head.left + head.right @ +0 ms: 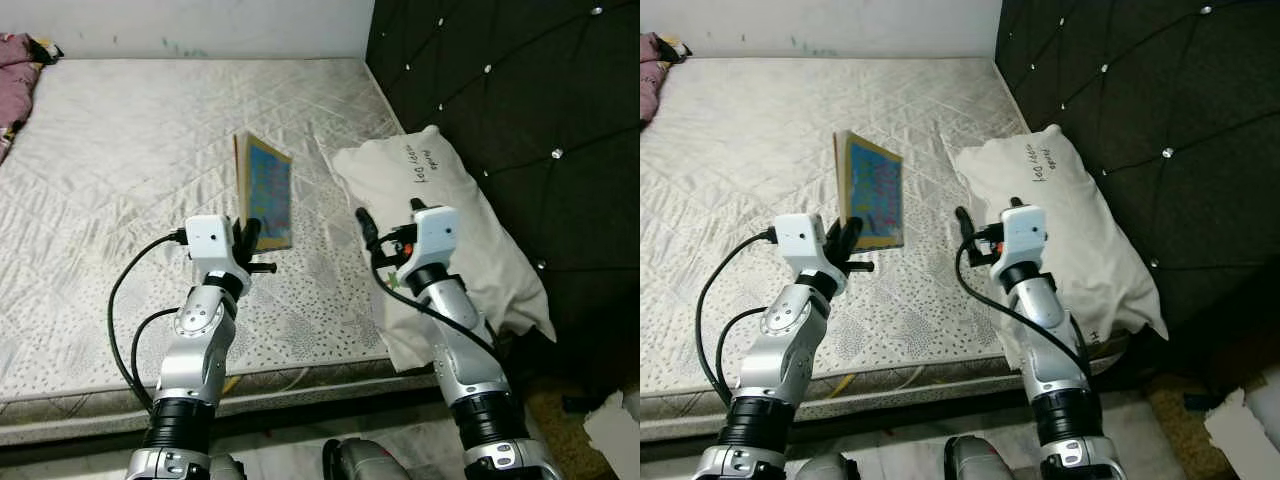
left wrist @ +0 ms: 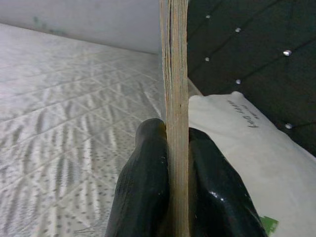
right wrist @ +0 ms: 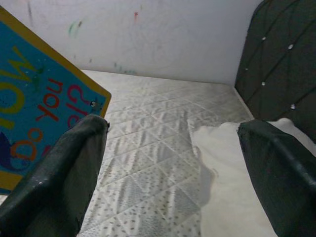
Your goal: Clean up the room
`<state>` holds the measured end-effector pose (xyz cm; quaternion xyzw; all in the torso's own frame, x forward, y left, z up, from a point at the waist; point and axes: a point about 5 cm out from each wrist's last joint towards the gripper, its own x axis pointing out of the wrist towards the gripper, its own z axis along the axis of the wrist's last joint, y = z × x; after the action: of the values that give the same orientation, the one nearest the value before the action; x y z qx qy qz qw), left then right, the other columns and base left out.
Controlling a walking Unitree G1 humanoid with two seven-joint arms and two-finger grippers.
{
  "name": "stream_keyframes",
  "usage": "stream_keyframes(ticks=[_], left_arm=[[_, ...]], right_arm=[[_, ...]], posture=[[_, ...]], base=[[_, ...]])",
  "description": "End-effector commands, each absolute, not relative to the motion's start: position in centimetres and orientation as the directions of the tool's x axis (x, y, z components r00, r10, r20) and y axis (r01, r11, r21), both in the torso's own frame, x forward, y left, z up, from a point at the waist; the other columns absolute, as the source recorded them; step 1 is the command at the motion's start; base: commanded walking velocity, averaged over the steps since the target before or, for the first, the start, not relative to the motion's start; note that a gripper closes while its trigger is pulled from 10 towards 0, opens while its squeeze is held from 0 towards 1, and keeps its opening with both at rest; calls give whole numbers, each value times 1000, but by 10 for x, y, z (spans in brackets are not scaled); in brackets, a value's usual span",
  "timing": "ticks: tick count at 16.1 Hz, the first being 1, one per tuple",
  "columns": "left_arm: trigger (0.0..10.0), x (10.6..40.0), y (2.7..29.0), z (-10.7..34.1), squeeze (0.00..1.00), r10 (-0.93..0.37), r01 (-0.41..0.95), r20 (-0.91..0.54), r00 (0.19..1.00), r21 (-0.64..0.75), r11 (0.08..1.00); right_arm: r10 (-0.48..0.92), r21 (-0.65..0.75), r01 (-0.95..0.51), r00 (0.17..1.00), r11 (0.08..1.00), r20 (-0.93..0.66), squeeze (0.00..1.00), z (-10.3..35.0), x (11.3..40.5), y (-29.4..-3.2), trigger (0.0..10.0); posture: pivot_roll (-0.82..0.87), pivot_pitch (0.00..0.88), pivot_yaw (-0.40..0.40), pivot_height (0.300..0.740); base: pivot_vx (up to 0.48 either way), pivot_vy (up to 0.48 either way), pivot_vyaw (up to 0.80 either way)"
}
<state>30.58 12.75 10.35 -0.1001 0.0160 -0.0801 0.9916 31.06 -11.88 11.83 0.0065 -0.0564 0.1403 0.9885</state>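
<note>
Left jaws: we have them clamped on the lower edge of the book, one finger on each face; in the left wrist view the page block rises straight up between the two pads.

Book: it stands upright above the bed, lifted clear of the mattress as far as we can judge, spine side away from the right jaws, bright blue cover turned toward them.

Right jaws: we hold them wide apart, gripping nothing. The book's cover is just beside one finger; the pillow lies under and past the other.

Pillow: it lies against the dark headboard, at the bed's corner, near the right jaws and apart from the book.

Cloth: a pink bundle at the far corner of the bed, well apart from both jaws.

Handling: we judge the book light, thin and stiff across its boards, but it can fan open or pivot when pinched at one edge only. The cover looks smooth, so it may slip in a shallow pinch.

Where to hold: we think a grip deeper in from the edge, close to the spine, keeps it closed and stops it swinging.

Step in hand: we take it to be carrying the book off the bed to wherever it belongs.
</note>
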Motion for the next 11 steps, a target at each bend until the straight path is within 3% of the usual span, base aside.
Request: stream_keyframes(ticks=[1,5,11], left_arm=[[10000,310,128,114,0,-161,163,27,987,-184,969],[10000,310,128,114,0,-161,163,27,987,-184,969],[10000,310,127,114,0,-159,162,28,987,-186,969]], right_arm=[[267,-4,-269,957,963,110,0,118,311,-121,10000],[265,-3,-266,958,964,108,0,118,311,-121,10000],[272,-8,-272,956,962,108,0,118,311,-121,10000]], posture=[[-13,62,-42,740],[-14,63,-42,740],[-12,58,-44,740]], base=[[0,0,0],[0,0,-647],[0,0,0]])
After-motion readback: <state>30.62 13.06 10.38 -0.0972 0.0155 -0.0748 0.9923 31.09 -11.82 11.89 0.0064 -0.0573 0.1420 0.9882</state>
